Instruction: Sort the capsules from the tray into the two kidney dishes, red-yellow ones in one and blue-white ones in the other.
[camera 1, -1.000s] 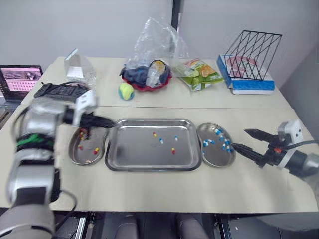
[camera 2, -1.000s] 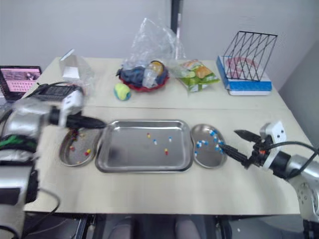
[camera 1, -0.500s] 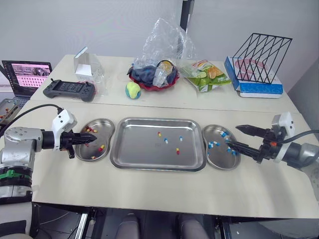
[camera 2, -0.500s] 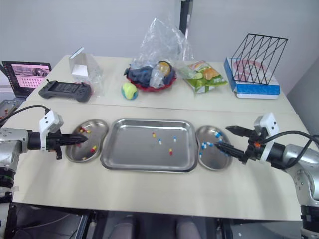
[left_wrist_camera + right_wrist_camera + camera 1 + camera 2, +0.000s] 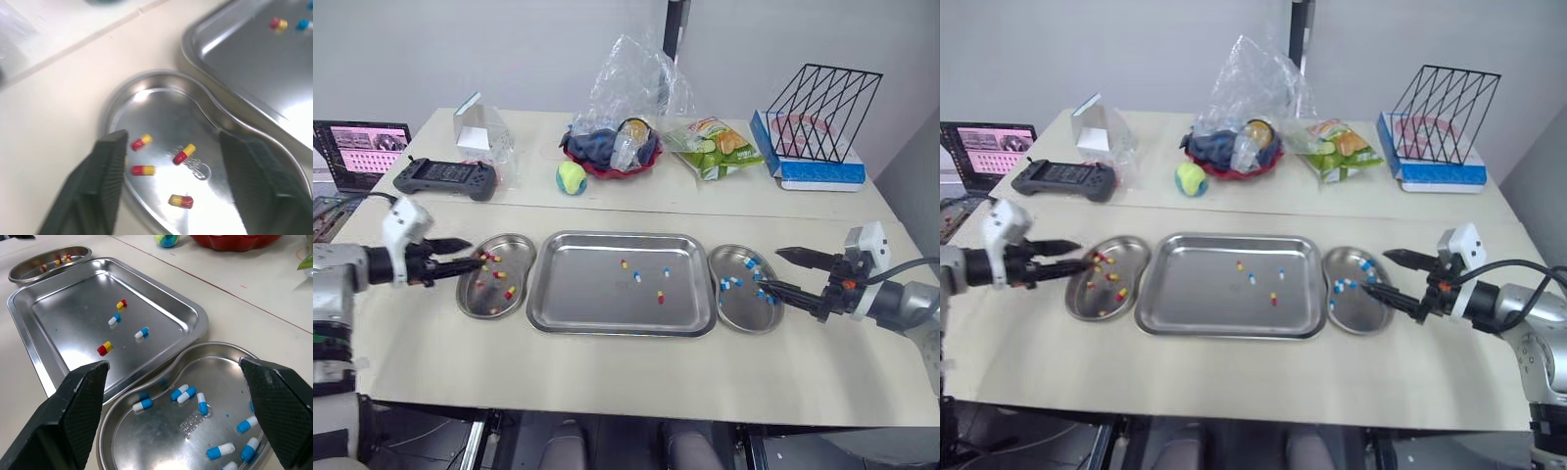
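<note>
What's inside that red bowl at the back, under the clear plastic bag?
A dark blue cloth and something yellow show in the red bowl. The crumpled plastic bag covers the rest, so anything beneath is hidden.

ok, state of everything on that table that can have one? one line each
tray: four capsules in it, two of each colour
left kidney dish: holds red-yellow capsules
right kidney dish: holds blue-white capsules
left tool: open, empty, tips at the left kidney dish
right tool: open, empty, tips at the right kidney dish
laptop: lid up, screen lit
</note>
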Tool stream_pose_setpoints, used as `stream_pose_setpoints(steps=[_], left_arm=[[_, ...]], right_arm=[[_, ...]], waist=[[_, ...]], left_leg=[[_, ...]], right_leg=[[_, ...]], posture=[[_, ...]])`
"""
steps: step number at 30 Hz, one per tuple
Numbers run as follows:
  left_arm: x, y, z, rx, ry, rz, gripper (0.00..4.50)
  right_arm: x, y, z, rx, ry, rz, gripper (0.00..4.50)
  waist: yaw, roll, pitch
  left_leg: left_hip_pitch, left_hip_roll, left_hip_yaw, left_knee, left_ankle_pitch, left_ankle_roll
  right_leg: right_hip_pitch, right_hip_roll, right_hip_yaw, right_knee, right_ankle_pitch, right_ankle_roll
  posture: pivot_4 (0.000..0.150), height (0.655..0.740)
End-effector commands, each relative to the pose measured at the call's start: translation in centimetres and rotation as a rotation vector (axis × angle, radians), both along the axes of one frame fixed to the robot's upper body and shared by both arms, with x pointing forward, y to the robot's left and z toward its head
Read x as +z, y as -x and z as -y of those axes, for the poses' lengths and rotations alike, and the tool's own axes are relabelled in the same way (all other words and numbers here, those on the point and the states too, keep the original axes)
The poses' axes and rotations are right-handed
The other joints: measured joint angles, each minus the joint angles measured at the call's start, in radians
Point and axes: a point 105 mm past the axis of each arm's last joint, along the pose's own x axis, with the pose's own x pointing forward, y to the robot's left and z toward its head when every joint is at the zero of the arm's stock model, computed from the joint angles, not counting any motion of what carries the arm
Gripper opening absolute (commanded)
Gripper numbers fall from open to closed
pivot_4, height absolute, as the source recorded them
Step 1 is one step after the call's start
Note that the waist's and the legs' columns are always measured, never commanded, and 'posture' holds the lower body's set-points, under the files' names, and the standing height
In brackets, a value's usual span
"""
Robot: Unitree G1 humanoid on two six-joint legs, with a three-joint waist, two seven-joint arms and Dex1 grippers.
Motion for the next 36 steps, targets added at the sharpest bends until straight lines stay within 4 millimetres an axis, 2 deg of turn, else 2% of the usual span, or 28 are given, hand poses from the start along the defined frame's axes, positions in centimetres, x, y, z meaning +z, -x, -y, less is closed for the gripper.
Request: stream_pose_setpoints(steps=[1,6,9,12,16,18,20,28,36], left_arm=[[1.9,0.7,-1.5,0.057,0.076,0.086,4.49],[1.5,1.5,-2.3,0.106,0.108,0.140,4.49],[0.8,3.2,-3.9,0.182,0.133,0.211,4.49],[0.6,5.3,-5.4,0.293,0.237,0.307,4.49],[-0.7,7.0,-5.1,0.356,0.243,0.354,4.49],[-2.4,7.9,-3.9,0.362,0.230,0.345,4.49],[-3.1,8.5,-3.3,0.374,0.236,0.349,4.49],[-3.9,9.5,-3.2,0.450,0.252,0.376,4.49],[-4.0,8.7,-3.0,0.447,0.240,0.362,4.49]], right_arm=[[1.2,-0.4,1.1,-0.042,0.032,0.096,4.50],[1.0,-0.7,2.3,-0.077,0.065,0.125,4.50],[1.1,-1.3,4.0,-0.151,0.082,0.171,4.50],[0.6,-1.9,5.1,-0.204,0.102,0.193,4.50],[0.2,-2.5,5.2,-0.230,0.078,0.217,4.50],[-0.7,-2.7,4.7,-0.224,0.067,0.212,4.50],[-1.0,-2.9,4.5,-0.225,0.054,0.212,4.50],[-1.2,-3.1,4.9,-0.254,0.034,0.219,4.50],[-1.5,-3.1,5.9,-0.311,0.052,0.210,4.50]], waist=[[0.000,0.000,0.000],[-0.001,0.000,0.000],[-0.001,0.000,0.000],[-0.007,0.000,0.000],[-0.005,0.000,0.000],[-0.003,0.000,0.000],[-0.002,0.001,0.000],[-0.001,0.000,-0.001],[-0.003,0.000,-0.001]], left_leg=[[0.000,0.000,0.000,0.000,0.000,0.000],[0.000,0.000,0.000,0.000,0.000,0.000],[0.000,0.000,0.001,0.000,0.000,0.000],[0.001,0.001,0.002,-0.001,0.000,0.000],[0.001,0.001,0.002,-0.001,0.000,0.000],[0.001,0.001,0.003,-0.001,0.000,0.000],[0.002,0.001,0.003,-0.001,0.000,0.000],[0.003,0.001,0.003,-0.001,0.000,0.000],[0.004,0.001,0.003,-0.002,0.000,0.000]], right_leg=[[0.000,0.000,0.000,0.000,0.000,0.000],[0.000,0.000,0.000,0.000,0.000,0.000],[0.000,0.000,0.000,0.000,0.000,0.000],[0.000,-0.001,0.002,0.000,0.000,0.000],[0.000,0.000,0.001,0.000,0.000,-0.001],[0.001,-0.001,0.001,0.000,0.000,-0.001],[0.001,-0.001,0.002,0.000,0.000,-0.001],[0.002,-0.001,0.002,0.000,0.000,-0.001],[0.002,0.000,0.002,0.000,0.000,-0.001]], posture=[[0.150,0.7174],[0.150,0.7174],[0.150,0.7174],[0.150,0.7174],[0.150,0.7174],[0.150,0.7174],[0.150,0.7174],[0.150,0.7174],[0.150,0.7174]])
